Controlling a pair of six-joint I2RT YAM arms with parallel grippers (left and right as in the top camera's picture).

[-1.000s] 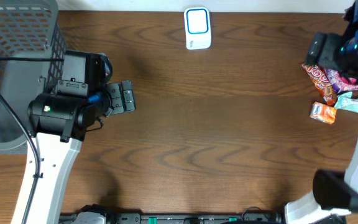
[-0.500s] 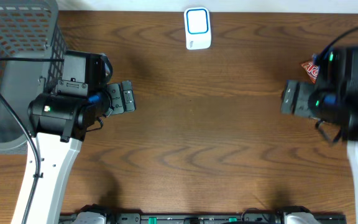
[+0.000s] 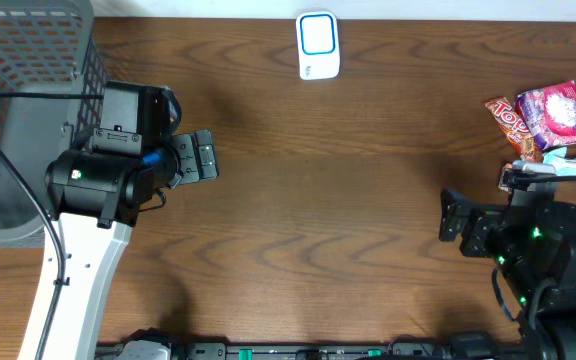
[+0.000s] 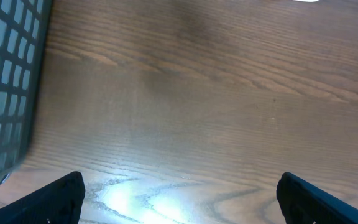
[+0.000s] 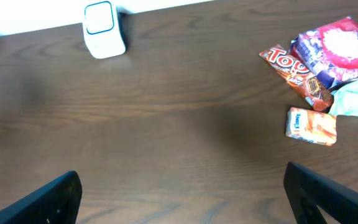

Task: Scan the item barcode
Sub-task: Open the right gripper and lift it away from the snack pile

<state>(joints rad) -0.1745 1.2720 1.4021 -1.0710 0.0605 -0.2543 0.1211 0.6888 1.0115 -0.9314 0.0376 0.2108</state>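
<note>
While left end effector and right end effector gape, mesh basket far left, snacks right.

Dark wooden table, white scanner ahead-left of right pincer, snack packets ahead-right, grey basket left of left pincer.
</note>
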